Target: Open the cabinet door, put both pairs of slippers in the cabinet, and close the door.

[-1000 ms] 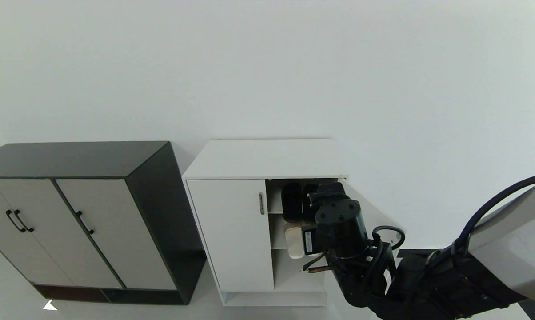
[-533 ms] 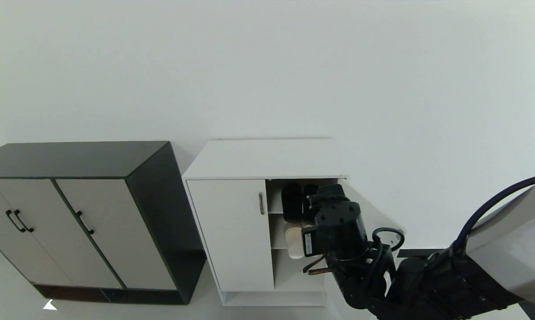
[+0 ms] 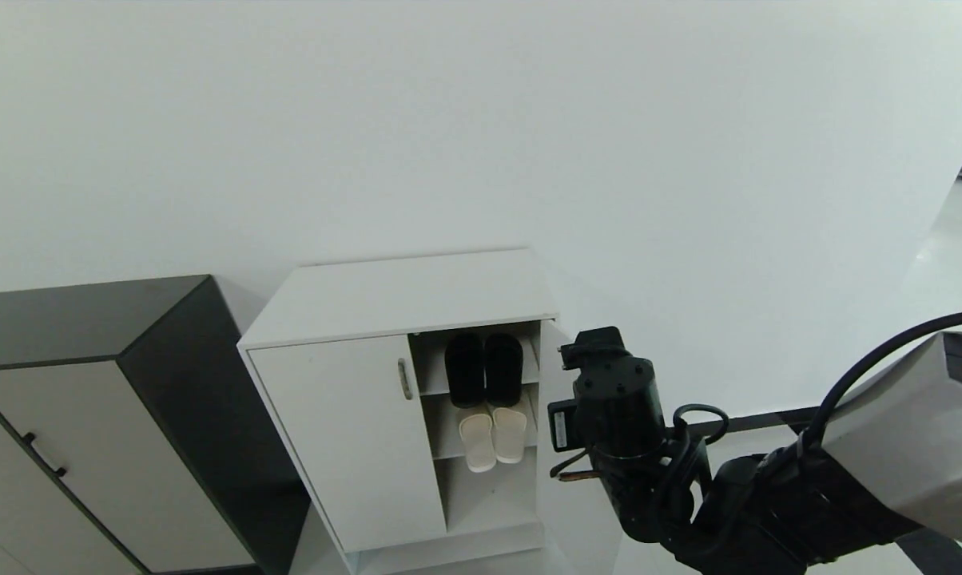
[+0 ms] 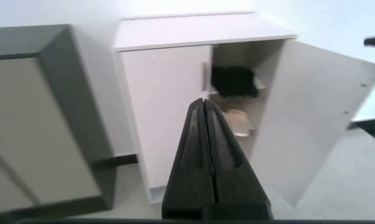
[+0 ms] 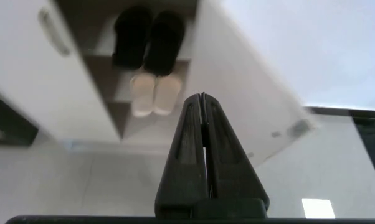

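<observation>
The white cabinet [image 3: 401, 295] stands against the wall with its right door [image 4: 318, 118] swung open and its left door [image 3: 345, 439] closed. A pair of black slippers [image 3: 481, 369] lies on the top shelf. A pair of white slippers [image 3: 493, 435] lies on the shelf below. Both pairs also show as the black slippers [image 5: 147, 43] and the white slippers [image 5: 153, 93]. My right arm [image 3: 613, 407] hangs in front of the open door, its right gripper [image 5: 202, 98] shut on nothing. My left gripper [image 4: 205, 103] is shut and empty, well back from the cabinet front.
A dark cabinet with grey doors [image 3: 89, 383] stands close on the left of the white one. Pale floor [image 5: 337, 174] lies in front and to the right. The bottom shelf [image 3: 485, 495] of the white cabinet holds nothing.
The whole head picture has shifted left, so the camera moved. My right arm, earlier in front of the shelves, now stands clear to the right of the opening, and both pairs show fully.
</observation>
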Robot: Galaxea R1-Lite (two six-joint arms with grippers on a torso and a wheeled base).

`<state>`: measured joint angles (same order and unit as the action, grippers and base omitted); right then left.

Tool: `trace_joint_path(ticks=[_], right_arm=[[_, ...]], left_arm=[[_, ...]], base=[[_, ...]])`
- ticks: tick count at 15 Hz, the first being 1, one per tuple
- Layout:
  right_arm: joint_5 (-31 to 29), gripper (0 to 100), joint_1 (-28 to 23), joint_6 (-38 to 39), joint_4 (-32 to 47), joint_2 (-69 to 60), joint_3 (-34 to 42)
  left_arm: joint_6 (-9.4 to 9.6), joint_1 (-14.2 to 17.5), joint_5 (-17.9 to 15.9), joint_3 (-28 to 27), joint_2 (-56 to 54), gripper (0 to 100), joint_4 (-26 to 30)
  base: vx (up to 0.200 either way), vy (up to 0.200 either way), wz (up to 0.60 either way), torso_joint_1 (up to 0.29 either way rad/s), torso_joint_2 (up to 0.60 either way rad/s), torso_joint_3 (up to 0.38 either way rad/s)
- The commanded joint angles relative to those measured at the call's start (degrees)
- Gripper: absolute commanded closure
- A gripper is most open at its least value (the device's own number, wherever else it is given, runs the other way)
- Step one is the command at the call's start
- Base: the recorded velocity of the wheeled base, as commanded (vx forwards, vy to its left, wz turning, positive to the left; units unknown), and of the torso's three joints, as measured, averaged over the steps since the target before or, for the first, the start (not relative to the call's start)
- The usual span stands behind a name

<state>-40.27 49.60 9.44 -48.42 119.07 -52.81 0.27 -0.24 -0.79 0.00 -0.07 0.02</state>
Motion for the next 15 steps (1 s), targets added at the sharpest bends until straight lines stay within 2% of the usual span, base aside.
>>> trace_joint_path(ticks=[1, 8, 12, 15], right_arm=[[0.4, 100, -1.7, -1.5, -3.1, 1.3, 0.2], [3.4, 100, -5.0, -1.6, -3.6, 3.1, -1.9], [3.4, 100, -5.3, -1.6, -3.5, 3.9, -2.9], [3.4, 100, -5.9, -1.7, -3.3, 3.9, -3.7]], left_arm=[[0.00, 0.1, 0.0, 0.0, 0.1, 100, 0.0], [-0.18, 0.1, 0.1, 0.0, 0.1, 100, 0.0], [-0.09, 0.1, 0.0, 0.0, 0.1, 100, 0.0], [-0.09, 0.1, 0.1, 0.0, 0.1, 100, 0.0]], base=[[0.000, 0.000, 0.00, 0.000, 0.00, 0.000], [0.000, 0.000, 0.00, 0.000, 0.00, 0.000], [-0.200, 0.000, 0.00, 0.004, 0.00, -0.001], [0.000, 0.000, 0.00, 0.000, 0.00, 0.000]])
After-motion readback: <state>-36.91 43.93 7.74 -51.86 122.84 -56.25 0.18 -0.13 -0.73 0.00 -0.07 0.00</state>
